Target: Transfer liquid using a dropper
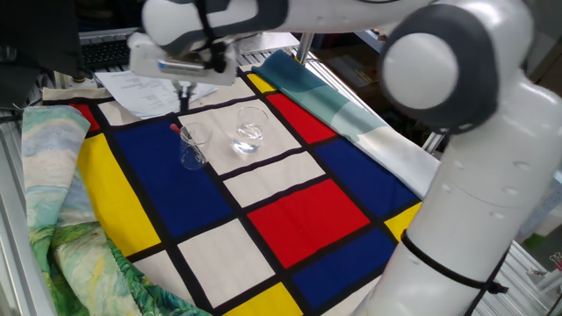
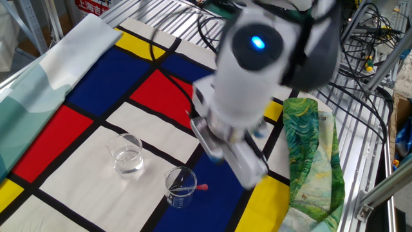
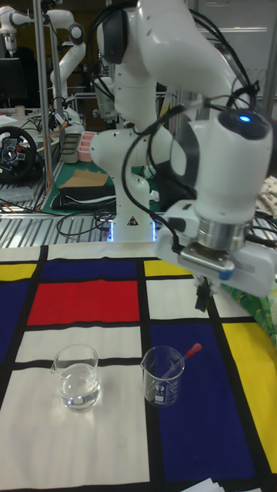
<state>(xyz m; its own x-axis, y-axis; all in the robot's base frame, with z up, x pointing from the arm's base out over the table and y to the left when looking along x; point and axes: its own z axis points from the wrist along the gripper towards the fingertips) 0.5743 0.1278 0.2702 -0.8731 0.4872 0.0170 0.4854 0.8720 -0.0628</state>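
Approach step: the thin red-bulbed dropper [image 3: 180,361] leans inside the small clear glass beaker [image 3: 163,376], mid-cloth. Black two-finger gripper [image 3: 202,296] hangs above/behind it, empty; fingers look nearly together, can't tell for sure. Next: open, descend onto bulb.

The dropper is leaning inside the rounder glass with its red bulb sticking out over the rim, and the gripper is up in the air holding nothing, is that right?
Not quite. The dropper leans inside the small beaker, not the rounder glass, which holds only liquid. The tall fixed view shows this. The rest stands: the red bulb pokes out over the rim, and the gripper is up in the air holding nothing.
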